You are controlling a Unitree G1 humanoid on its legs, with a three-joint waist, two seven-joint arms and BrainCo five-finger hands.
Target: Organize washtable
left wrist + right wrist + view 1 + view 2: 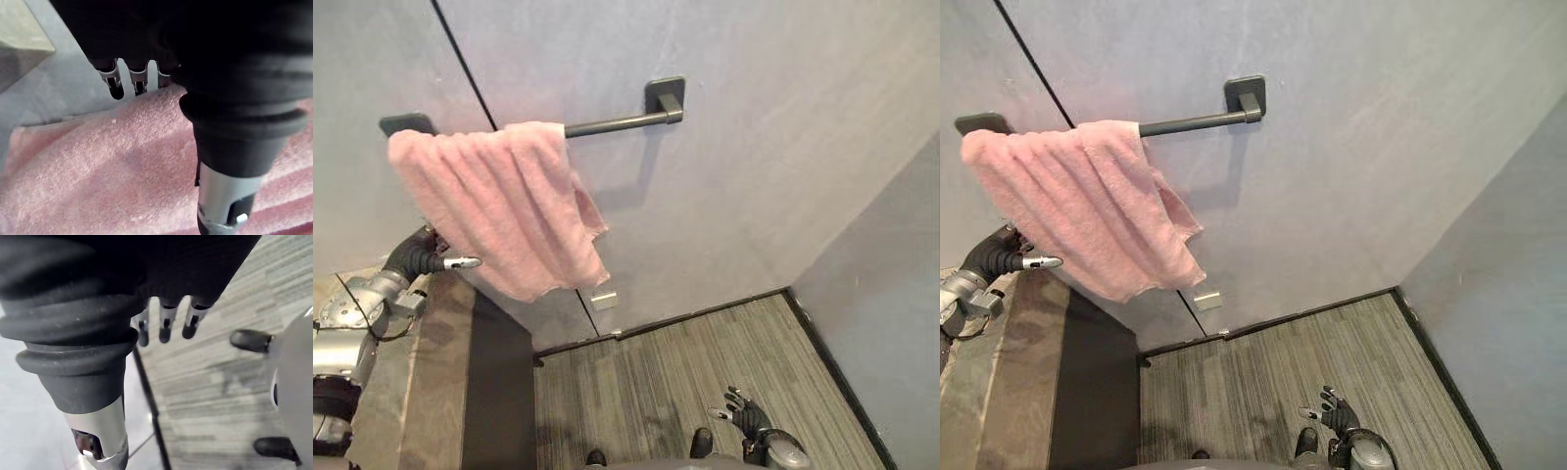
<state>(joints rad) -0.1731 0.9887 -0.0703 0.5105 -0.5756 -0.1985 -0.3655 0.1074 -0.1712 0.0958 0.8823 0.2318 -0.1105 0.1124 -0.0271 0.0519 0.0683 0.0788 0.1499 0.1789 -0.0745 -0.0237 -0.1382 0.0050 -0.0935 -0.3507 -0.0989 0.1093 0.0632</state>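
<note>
Hanging bunched over the bar (612,124), the towel (499,211) looks soft, light and limp. It should slide off easily, so pinch its lower edge. Below the bar, the left hand (429,257) sits beside that edge, fingers (114,78) straight, holding nothing. Far below, the right hand (746,413) hangs slack, empty.

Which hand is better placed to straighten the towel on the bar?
Left. The left hand is open, up beside the towel; the right hand hangs low over the floor, far from it.
</note>
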